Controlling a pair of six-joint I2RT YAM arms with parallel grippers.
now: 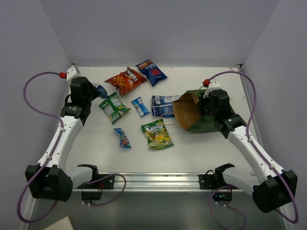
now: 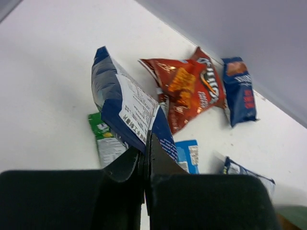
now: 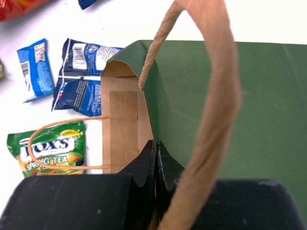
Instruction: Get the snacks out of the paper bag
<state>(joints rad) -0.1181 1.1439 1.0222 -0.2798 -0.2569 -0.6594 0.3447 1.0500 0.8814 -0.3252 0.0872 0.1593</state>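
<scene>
The dark green paper bag lies on its side at the right, its brown mouth facing left. My right gripper is shut on the bag's rim, one finger inside and one outside, with a tan handle looping over it. My left gripper is shut on a blue-and-white packet and holds it above the table at the far left. Around it on the table lie a red-orange packet, a blue one, a green one and a yellow-green one.
A small blue bar, a blue-white packet and a small blue packet also lie mid-table. Grey walls enclose the table on three sides. A metal rail runs along the near edge.
</scene>
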